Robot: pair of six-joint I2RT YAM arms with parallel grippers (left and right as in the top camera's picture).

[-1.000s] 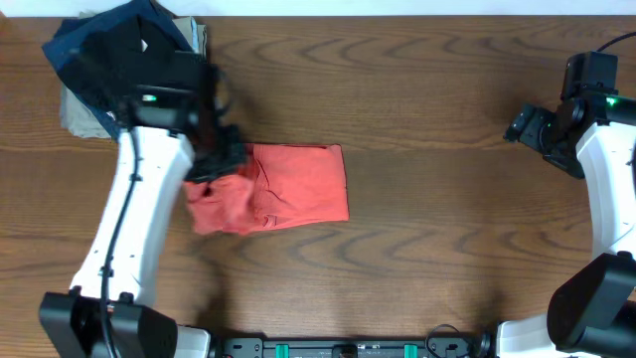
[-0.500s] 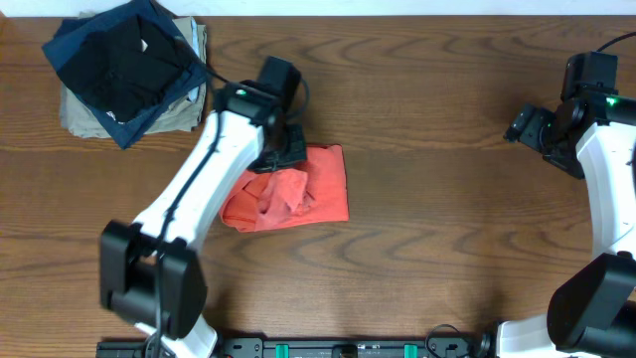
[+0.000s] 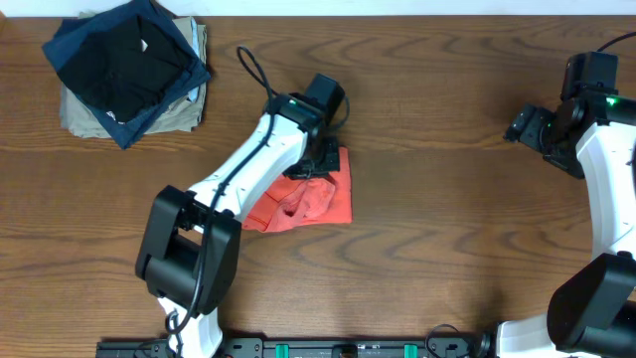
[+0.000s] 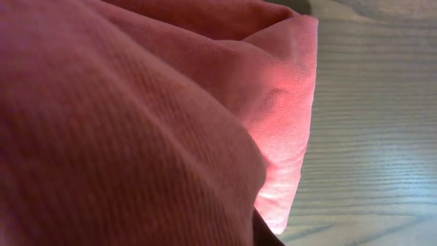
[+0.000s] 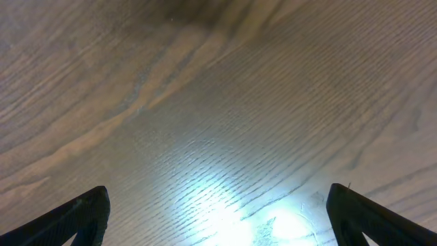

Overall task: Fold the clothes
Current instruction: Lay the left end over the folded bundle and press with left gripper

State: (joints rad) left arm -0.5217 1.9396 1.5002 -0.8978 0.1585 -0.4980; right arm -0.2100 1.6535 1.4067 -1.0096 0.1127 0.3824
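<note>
Brown wood makes up the big table (image 3: 447,249). The left arm (image 3: 253,164) reaches far across it to the red shirt (image 3: 323,199). The shirt lies near the middle of the table, a bit to the left. Its right side looks flat and neat, but its left side is bunched and lumpy. A pile (image 3: 124,70) of dark clothes sits well apart in the top left corner.

The left gripper (image 3: 320,159) is on the shirt's top edge. Its camera sees mostly red cloth, so I cannot tell if it is pinching. The right gripper (image 5: 218,198) hangs over bare wood at the far right, fingers wide apart, holding nothing.

To fold well, I think the cloth should go down slow and flat, edges lined up with the neat side. Then the lumps need smoothing out.
</note>
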